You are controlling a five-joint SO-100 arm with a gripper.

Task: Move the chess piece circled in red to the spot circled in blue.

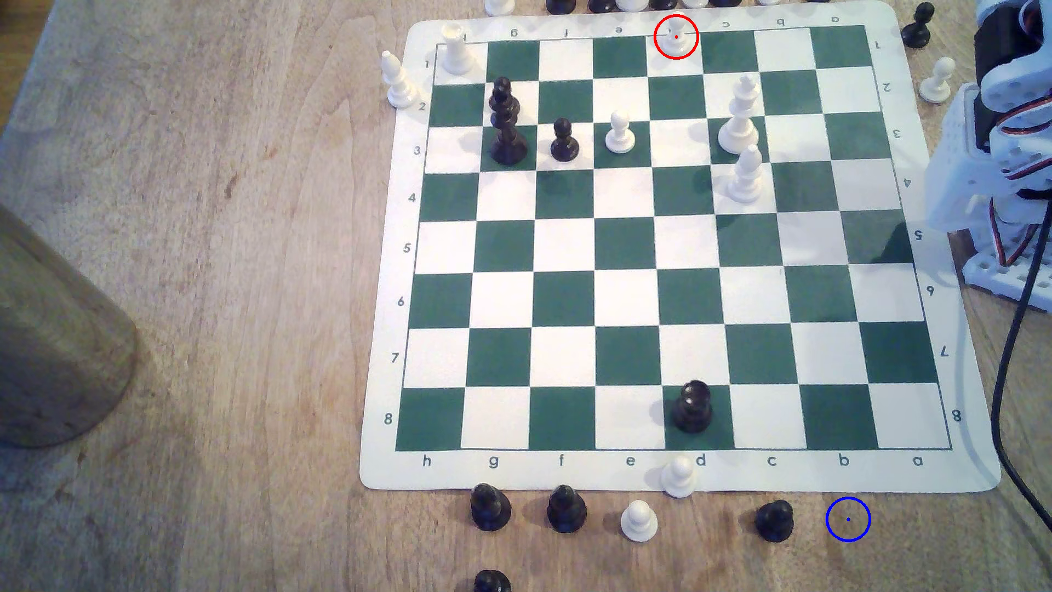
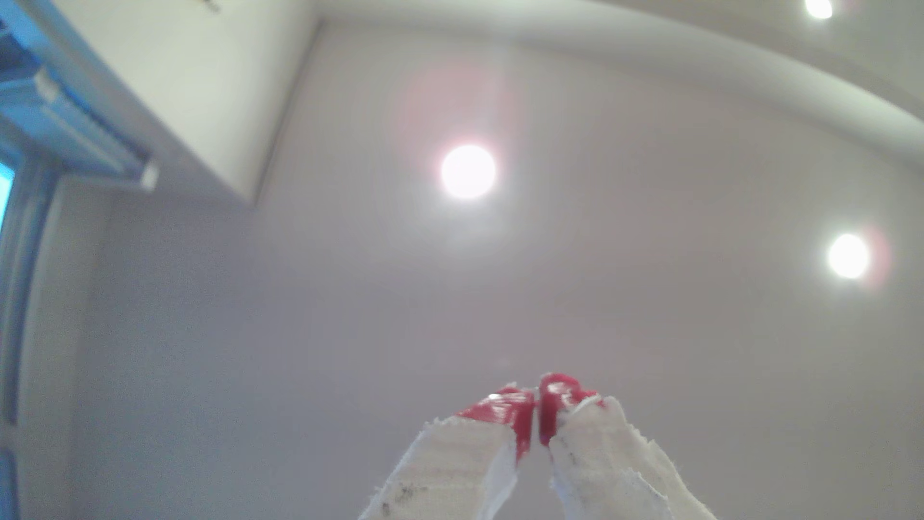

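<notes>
A red ring marks a small white pawn (image 1: 676, 40) at the far edge of the green and white chess mat (image 1: 968, 478), on the border by the d file. The blue ring with its centre dot (image 1: 847, 518) lies on bare wood just off the mat's near edge, toward the exterior view's right. My arm (image 1: 1007, 114) is folded up at the exterior view's right edge, well away from both. In the wrist view my gripper (image 2: 537, 400) points up at the ceiling, its red-tipped fingers (image 2: 500, 407) pressed together with nothing between them.
On the mat stand a black king (image 1: 505, 122), black pawn (image 1: 564, 141), white pawn (image 1: 620, 134), two tall white pieces (image 1: 740, 119) and a black piece (image 1: 691, 407). Several captured pawns (image 1: 774, 521) line the near edge beside the blue ring. A black cable (image 1: 1019, 341) hangs at the right.
</notes>
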